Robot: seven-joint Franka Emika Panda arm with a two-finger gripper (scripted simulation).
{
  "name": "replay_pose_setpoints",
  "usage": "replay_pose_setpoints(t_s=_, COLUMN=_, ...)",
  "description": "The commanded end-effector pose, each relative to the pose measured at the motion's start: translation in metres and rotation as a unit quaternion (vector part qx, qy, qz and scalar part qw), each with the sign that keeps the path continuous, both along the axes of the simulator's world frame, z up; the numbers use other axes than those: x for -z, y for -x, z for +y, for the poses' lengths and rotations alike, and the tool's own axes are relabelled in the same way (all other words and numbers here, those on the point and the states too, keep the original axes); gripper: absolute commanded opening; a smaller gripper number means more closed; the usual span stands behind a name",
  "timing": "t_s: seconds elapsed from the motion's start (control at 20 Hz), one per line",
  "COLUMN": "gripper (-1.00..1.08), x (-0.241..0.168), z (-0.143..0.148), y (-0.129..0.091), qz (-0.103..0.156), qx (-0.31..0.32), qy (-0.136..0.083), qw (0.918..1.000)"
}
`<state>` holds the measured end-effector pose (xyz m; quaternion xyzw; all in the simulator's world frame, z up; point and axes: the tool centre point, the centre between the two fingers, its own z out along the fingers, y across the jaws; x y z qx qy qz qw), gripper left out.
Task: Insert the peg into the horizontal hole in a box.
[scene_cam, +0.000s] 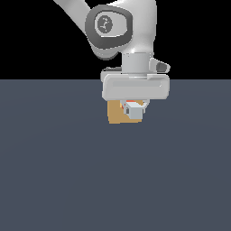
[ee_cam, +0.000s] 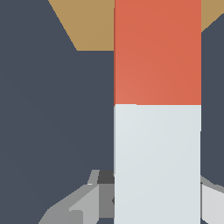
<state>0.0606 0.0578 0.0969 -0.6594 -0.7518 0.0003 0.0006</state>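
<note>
My gripper [scene_cam: 133, 106] is shut on the peg's white half [ee_cam: 156, 162], just above the floor. The peg [scene_cam: 134, 109] lies level, with its white end toward the exterior camera. Its orange-red half [ee_cam: 156, 52] points at the tan box [scene_cam: 116, 115] right behind it. In the wrist view the orange half overlaps the box [ee_cam: 92, 22], and a grey finger [ee_cam: 85, 203] shows on each side of the white half. The hole is hidden behind the peg and the gripper. I cannot tell whether the peg's tip is inside it.
A flat dark grey-blue floor [scene_cam: 115, 180] spreads all round the box. The white arm [scene_cam: 122, 31] rises above the gripper. Nothing else stands in view.
</note>
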Motion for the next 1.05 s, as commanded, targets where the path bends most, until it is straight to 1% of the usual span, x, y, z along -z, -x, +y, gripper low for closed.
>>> replay_pose_setpoints(t_s=0.0, gripper=-1.0, x=-0.002, z=0.0, y=-0.001, qz=-0.001, qx=0.0, qy=0.0, qw=1.0)
replay_pose_setpoints(t_s=0.25, gripper=-1.0, x=0.0, z=0.008, y=0.001, qz=0.0, qx=0.0, qy=0.0, qw=1.0)
replay_pose_setpoints(t_s=0.4, gripper=-1.0, x=0.0, z=0.023, y=0.004, qz=0.0, qx=0.0, qy=0.0, qw=1.0)
replay_pose_setpoints(t_s=0.6, gripper=-1.0, x=-0.001, z=0.055, y=0.008, qz=-0.001, qx=0.0, qy=0.0, qw=1.0)
replay_pose_setpoints(t_s=0.75, gripper=-1.0, x=-0.001, z=0.073, y=0.01, qz=-0.001, qx=0.0, qy=0.0, qw=1.0)
replay_pose_setpoints(t_s=1.0, gripper=-1.0, x=-0.002, z=0.085, y=0.011, qz=-0.001, qx=0.0, qy=0.0, qw=1.0)
